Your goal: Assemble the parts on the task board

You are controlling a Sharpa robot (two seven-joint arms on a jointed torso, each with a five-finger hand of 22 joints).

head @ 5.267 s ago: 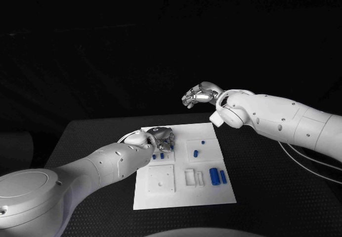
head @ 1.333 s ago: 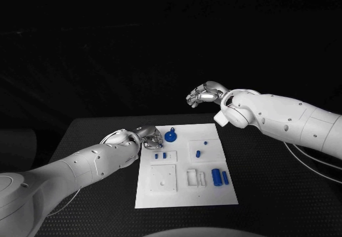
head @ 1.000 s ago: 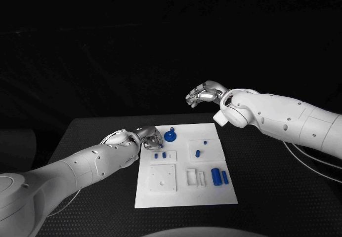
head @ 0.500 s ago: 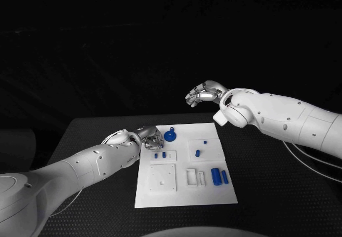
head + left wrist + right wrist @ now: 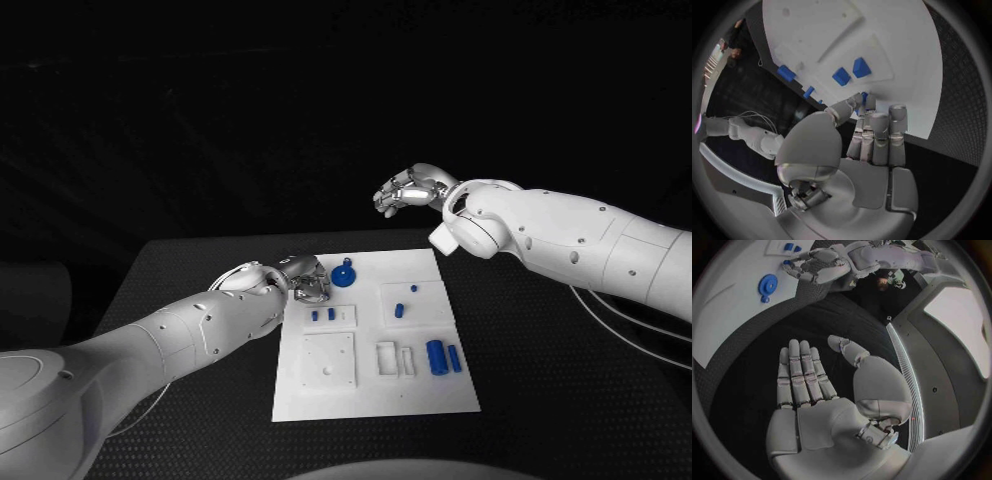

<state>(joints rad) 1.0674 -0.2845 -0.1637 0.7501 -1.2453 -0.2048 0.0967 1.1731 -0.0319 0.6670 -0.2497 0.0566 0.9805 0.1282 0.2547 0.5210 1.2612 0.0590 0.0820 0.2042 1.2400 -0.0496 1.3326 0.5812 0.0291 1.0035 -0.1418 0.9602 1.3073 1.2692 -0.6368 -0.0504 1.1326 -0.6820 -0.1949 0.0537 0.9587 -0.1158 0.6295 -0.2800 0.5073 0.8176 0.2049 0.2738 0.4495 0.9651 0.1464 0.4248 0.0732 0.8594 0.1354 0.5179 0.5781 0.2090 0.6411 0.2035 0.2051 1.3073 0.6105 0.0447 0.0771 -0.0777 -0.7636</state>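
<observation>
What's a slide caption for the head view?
Left hand at the task board's far-left edge beside the round blue part; right hand raised.

Both arms have smooth white rounded shells with small dark screw holes. The left hand [image 5: 306, 277] and right hand [image 5: 408, 190] are silver metal, with jointed fingers and pale grey pads.

We hold our left hand [image 5: 304, 277] low, its arm reaching in across the counter [image 5: 173, 270], fingers side by side and bent forward, gripping a small blue part. We keep our right hand [image 5: 408, 190] raised well above and beyond it, elbow bent, palm open, fingers straight and close together, thumb apart, holding nothing.
</observation>
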